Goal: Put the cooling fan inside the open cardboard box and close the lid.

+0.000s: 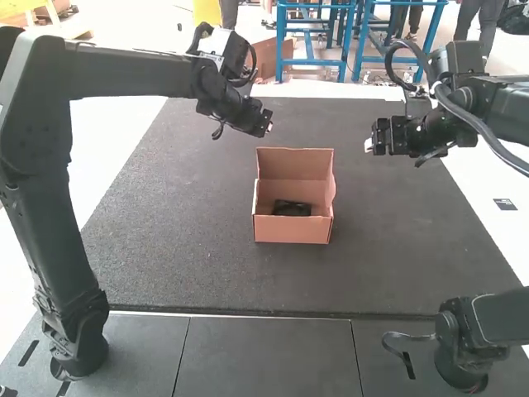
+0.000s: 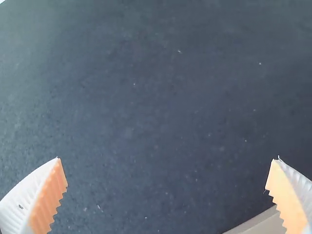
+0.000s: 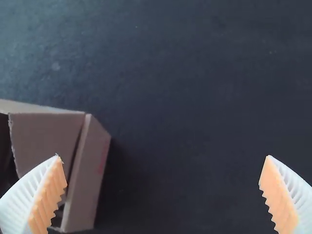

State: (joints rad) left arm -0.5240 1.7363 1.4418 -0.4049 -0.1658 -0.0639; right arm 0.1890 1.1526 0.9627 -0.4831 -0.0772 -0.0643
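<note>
Fan [image 1: 291, 208] lies dark and half-hidden inside box [image 1: 293, 230]; left gripper [image 1: 266, 124] and right gripper [image 1: 371, 145] gape wide, empty.

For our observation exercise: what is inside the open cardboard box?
A dark object, apparently the cooling fan, lies on the floor of the cardboard box. Its front wall hides the nearest floor.
</note>
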